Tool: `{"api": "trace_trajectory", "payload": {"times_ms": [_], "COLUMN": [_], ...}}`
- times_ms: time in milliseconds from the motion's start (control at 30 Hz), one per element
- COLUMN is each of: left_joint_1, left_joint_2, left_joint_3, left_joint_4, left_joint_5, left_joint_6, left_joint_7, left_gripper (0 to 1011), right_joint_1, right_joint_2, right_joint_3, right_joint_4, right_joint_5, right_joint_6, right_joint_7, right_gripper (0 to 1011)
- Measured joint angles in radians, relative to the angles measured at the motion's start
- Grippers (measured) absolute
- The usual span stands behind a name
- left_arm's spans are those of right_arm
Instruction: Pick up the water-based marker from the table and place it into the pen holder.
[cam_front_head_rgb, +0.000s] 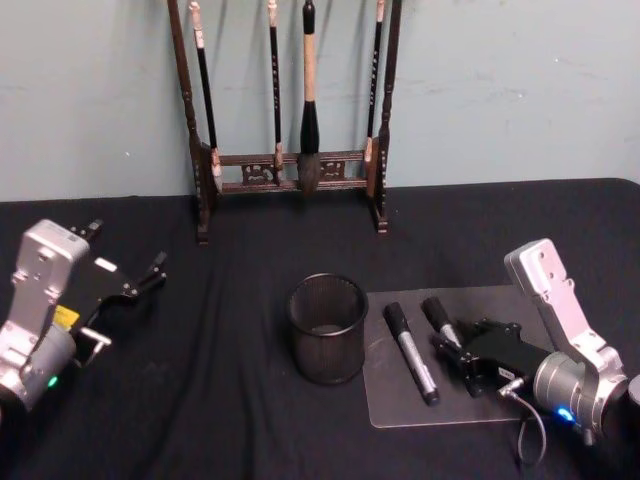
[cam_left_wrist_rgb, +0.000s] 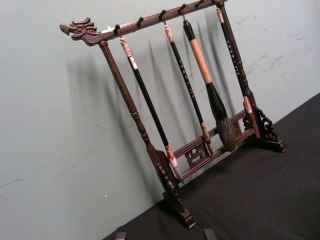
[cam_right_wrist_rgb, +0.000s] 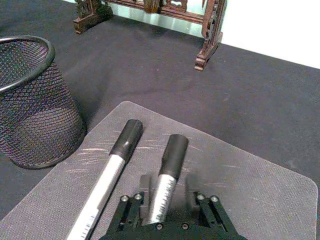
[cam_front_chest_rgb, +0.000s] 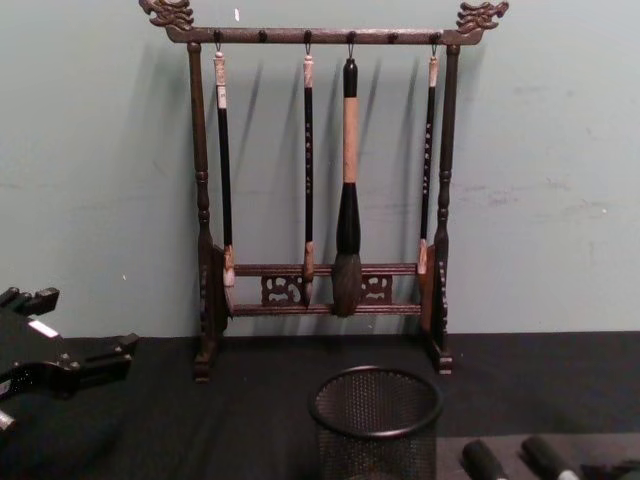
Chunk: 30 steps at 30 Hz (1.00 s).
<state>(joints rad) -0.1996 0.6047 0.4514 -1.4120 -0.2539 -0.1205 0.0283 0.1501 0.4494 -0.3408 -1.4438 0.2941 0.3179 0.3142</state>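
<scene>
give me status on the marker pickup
Right hand open, straddling the right marker on the mat, not lifted. Left hand open, parked far left. Second marker lies between that one and the holder.

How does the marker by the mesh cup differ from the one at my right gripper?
The black-capped silver marker nearer the black wire-mesh pen holder lies free, full length showing. The other black-capped silver marker sits between the open jaws of the right gripper, rear end hidden. Both lie on the translucent grey mat, roughly parallel, caps away from the robot.
</scene>
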Motion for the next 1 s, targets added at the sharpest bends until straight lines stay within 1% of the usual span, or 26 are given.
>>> {"api": "trace_trajectory", "payload": {"times_ms": [100,167,200,233,300,733,867,1000], "left_joint_1": [0.0,0.0,0.0,0.0,0.0,0.0,0.0,0.0], "left_joint_2": [0.0,0.0,0.0,0.0,0.0,0.0,0.0,0.0], "left_joint_3": [0.0,0.0,0.0,0.0,0.0,0.0,0.0,0.0], "left_joint_4": [0.0,0.0,0.0,0.0,0.0,0.0,0.0,0.0], "left_joint_5": [0.0,0.0,0.0,0.0,0.0,0.0,0.0,0.0], "left_joint_6": [0.0,0.0,0.0,0.0,0.0,0.0,0.0,0.0], "left_joint_7": [0.0,0.0,0.0,0.0,0.0,0.0,0.0,0.0], "left_gripper": [1009,1009,1009,1009,1009,1009,1009,1009], "right_joint_1": [0.0,0.0,0.0,0.0,0.0,-0.001,-0.008,-0.021], "right_joint_2": [0.0,0.0,0.0,0.0,0.0,-0.002,-0.008,-0.018], "right_joint_3": [0.0,0.0,0.0,0.0,0.0,0.003,0.019,0.04], "right_joint_4": [0.0,0.0,0.0,0.0,0.0,0.0,0.0,0.001], "right_joint_5": [0.0,0.0,0.001,0.001,0.001,0.001,0.004,0.018], "right_joint_6": [0.0,0.0,-0.001,-0.001,-0.001,-0.003,-0.025,-0.08], "right_joint_7": [0.0,0.0,0.0,0.0,0.0,0.002,0.011,0.024], "right_gripper": [364,345,282,243,205,197,197,197]}}
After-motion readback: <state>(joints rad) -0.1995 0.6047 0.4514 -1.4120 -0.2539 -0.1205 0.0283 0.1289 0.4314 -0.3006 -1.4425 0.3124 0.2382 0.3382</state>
